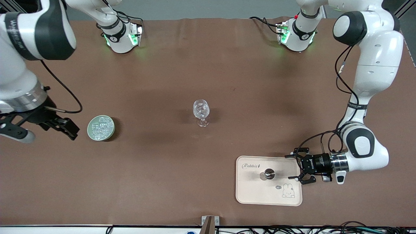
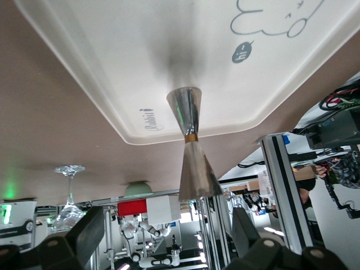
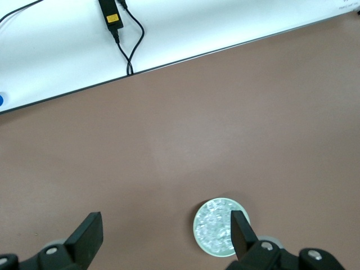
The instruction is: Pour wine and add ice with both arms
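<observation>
On cream tray (image 1: 247,191), "Rabbit" lettering (image 1: 251,166)

This is a robotics lab. Two white arms (image 1: 370,81) stand bolted at the 12 o'clock edge of a brown tabletop (image 1: 208,65). Aluminium frames (image 2: 281,180) and loose cables (image 1: 325,229) surround it, and more small robots (image 2: 147,228) stand in the background.

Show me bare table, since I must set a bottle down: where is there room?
Free: the brown stretch between the ice dish and the wine glass, and between the glass and the arm bases. Crowded: the tray with the metal jigger at the open left gripper; the open right gripper beside the dish.
</observation>
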{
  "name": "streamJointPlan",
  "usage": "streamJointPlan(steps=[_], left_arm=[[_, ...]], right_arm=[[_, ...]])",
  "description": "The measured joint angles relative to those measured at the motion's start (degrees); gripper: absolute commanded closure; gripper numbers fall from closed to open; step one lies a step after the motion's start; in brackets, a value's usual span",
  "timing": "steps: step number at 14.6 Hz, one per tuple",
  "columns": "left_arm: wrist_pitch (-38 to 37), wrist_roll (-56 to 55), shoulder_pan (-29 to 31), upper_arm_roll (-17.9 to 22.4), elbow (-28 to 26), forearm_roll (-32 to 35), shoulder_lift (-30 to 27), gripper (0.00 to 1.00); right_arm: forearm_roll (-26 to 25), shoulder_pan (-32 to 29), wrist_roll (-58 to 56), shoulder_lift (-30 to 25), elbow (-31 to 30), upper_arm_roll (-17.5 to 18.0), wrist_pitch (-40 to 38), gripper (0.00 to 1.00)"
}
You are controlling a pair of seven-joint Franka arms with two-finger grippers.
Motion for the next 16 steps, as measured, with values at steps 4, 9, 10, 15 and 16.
streamJointPlan(steps=[4, 9, 10, 15, 16], left_arm=[[-1.0, -0.5, 1.6, 0.0, -4.2, 5.5, -6.1, 0.0], [-1.9, -1.1, 2.0, -0.1, -5.1, 17.2, -13.1, 0.0], [-2.8, -1.1, 2.0, -0.1, -5.2, 18.2, -14.4, 0.0], [-13.1, 3.2, 3.1, -0.1, -5.1, 28.2, -20.7, 0.0], [-14.5, 5.2, 3.5, -0.1, -5.2, 29.3, -22.1, 0.0]], right_arm=[[1.7, -0.5, -8.8, -3.1, 0.0, -2.9, -5.2, 0.0], [6.1, -3.4, -19.5, -7.8, 0.0, -5.8, -13.2, 0.0], [6.7, -3.7, -20.4, -8.9, -0.1, -6.4, -15.2, 0.0], [8.0, -4.2, -21.5, -13.3, -3.1, -6.5, -16.7, 0.0], [8.0, -4.1, -21.5, -13.2, -3.2, -6.5, -16.6, 0.0]])
